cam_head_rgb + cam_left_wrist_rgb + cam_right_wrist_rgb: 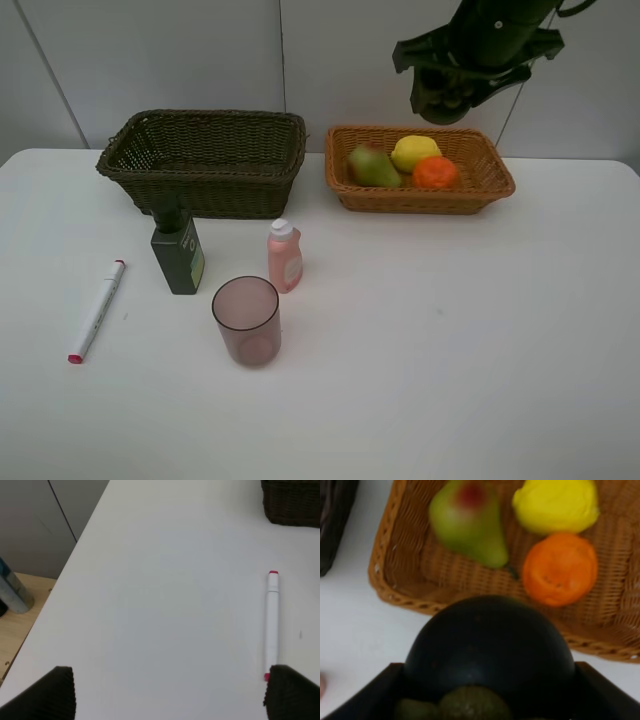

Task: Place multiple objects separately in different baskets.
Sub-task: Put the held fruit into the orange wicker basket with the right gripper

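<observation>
reference: clock face laid flat on the tabletop (450,380) as the high camera sees it, 12 o'clock toward the far wall.
translucent pink cup (245,320): nearest item. upright, mouth up, on bare tabletop, not yet sorted.
white red-tipped marker (97,310): lies flat at the cup's 9 o'clock, well apart from it, not yet sorted.
left pincer (172,695): shown only by its own wrist camera. jaws spread wide apart and holding nothing, high over the tabletop with one end of the marker appearing just beside one finger. judged to be standing by while the other arm carries.
dark green bottle (178,255): upright at the cup's 11 o'clock, a clear gap in front of the near wall of the dark basket.
small pink bottle (285,255): upright at the cup's 1 o'clock, near the green bottle, not touching it.
dark olive-brown basket (205,185): at the bottles' 12 o'clock. nothing is seen inside it. judged to be the bin for the non-fruit items.
light orange-tan basket (355,195): at the dark basket's 3 o'clock, just beside it. holds the green-red pear (372,166), yellow lemon (414,152) and orange (435,173), grouped toward its 9 o'clock half.
right pincer (443,98): farthest and highest, jaws clamped on the dark mangosteen (490,640). it hangs above the tan basket, high enough to clear the rim and the fruit.
next step (judgement): lower the mangosteen onto the basket's bare floor around 3 o'clock, avoiding the orange.
</observation>
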Controlling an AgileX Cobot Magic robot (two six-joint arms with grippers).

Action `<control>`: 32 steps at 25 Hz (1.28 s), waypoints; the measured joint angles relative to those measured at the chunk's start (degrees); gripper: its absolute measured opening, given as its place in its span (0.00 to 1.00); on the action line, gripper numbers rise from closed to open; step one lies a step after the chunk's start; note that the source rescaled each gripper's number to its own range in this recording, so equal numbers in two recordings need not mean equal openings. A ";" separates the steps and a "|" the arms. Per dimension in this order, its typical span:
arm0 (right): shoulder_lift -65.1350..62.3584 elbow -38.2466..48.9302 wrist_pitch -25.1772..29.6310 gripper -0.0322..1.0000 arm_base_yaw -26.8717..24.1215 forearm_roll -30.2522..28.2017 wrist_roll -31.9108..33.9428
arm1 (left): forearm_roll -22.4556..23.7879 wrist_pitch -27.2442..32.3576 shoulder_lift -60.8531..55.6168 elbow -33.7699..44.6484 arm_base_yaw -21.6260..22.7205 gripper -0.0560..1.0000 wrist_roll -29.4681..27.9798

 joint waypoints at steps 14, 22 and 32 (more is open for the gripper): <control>7.01 -0.01 -20.09 0.07 -12.07 -1.54 0.62 | 0.00 0.00 0.00 0.00 0.00 1.00 0.00; 17.92 -0.01 -25.88 0.07 -13.84 -1.54 0.74 | 0.00 0.00 0.00 0.00 0.00 1.00 0.00; 21.00 -0.01 -27.15 0.07 -14.21 -1.93 0.80 | 0.00 0.00 0.00 0.00 0.00 1.00 0.00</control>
